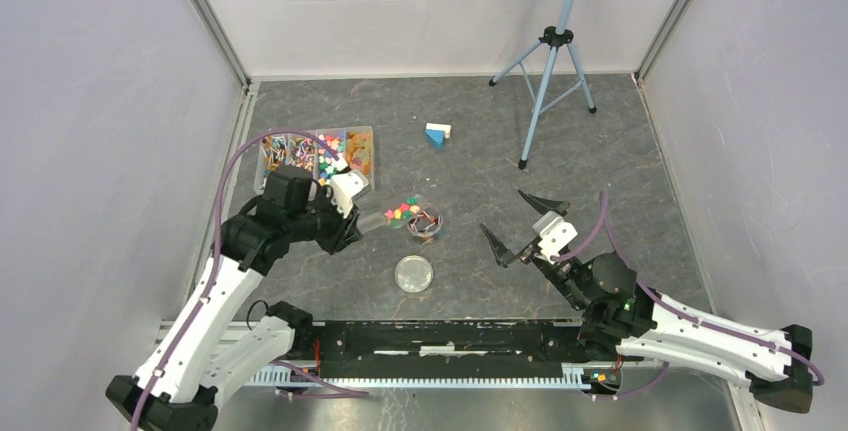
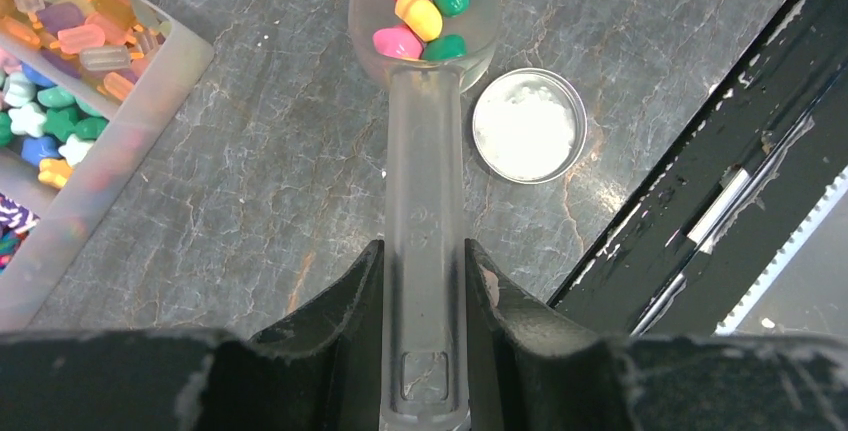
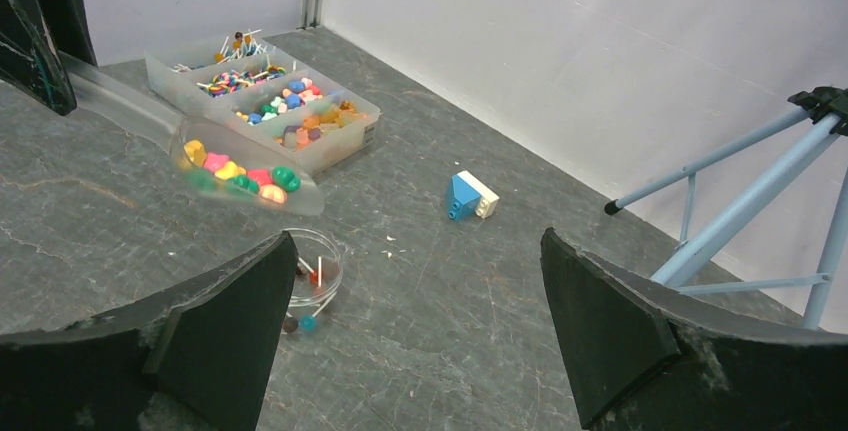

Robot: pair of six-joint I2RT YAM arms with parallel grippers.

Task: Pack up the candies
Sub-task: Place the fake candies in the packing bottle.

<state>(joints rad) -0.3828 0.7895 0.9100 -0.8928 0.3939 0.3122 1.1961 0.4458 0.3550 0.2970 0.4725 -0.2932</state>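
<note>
the left gripper (image 2: 424, 271) is clamping its two fingers on the flat handle of a clear plastic scoop (image 2: 424, 181), and the candies (image 2: 425, 1) it is carrying, pink, yellow, green and red, are lying in the scoop's bowl, out in front of the fingertips and clear of them. the bowl is hanging off the table, close by a small clear cup (image 1: 427, 223); whether it is sitting right over the cup's rim or just beside it is hard to tell. many more candies are lying sorted in a clear divided tray (image 3: 330, 151) to the left gripper's far left. the right gripper (image 1: 502, 211) is hanging with its jaws spread wide and nothing between them, well apart from the scoop. the left wrist view is cutting off the front of the scoop's bowl at its top edge, and the cup is not showing there. from above, the clear scoop is nearly vanishing against the table. the cup is holding a few things on thin sticks, too small to name. a round lid (image 2: 528, 125) is lying flat near the scoop handle. the table (image 1: 600, 151) is showing a dark grey marbled top, with a blue-and-white block (image 3: 470, 195) and a pale blue tripod (image 1: 550, 71) standing on it, pale walls closing it in, and a black rail (image 1: 450, 336) running along the near edge.
</note>
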